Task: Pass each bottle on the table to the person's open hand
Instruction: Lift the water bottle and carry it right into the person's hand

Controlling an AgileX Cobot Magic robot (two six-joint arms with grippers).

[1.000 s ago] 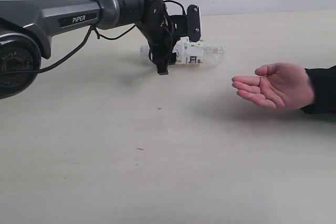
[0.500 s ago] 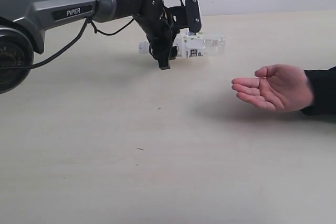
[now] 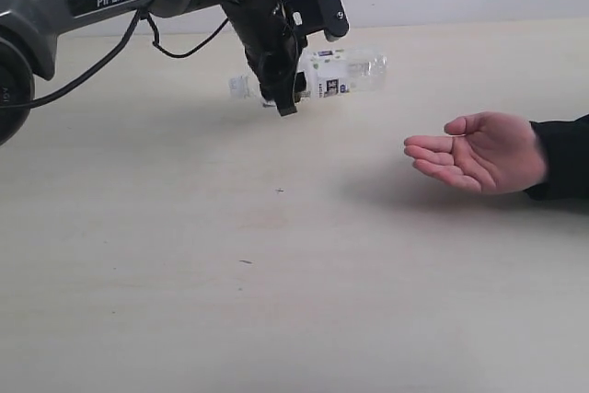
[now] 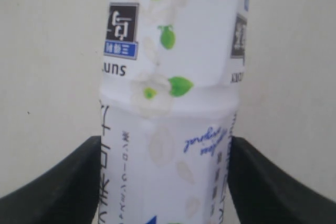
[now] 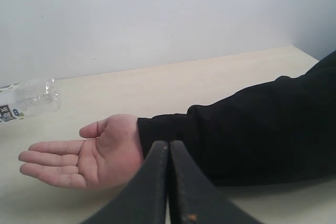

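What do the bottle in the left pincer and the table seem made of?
Bottle: likely thin clear plastic, see-through at its bare end, with a glossy white printed label. Table: pale beige, matte, faint grain; perhaps wood laminate, not certain.

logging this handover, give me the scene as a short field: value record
bottle: one in view, clear with a white leafy label, held sideways, cap end pointing away from the hand
left jaws: shut on the bottle's labelled middle
right jaws: shut, holding nothing
hand: open, palm up, empty
table: pale beige, bare under the bottle and hand
gap: bottle and hand apart, not touching
handover: not yet done
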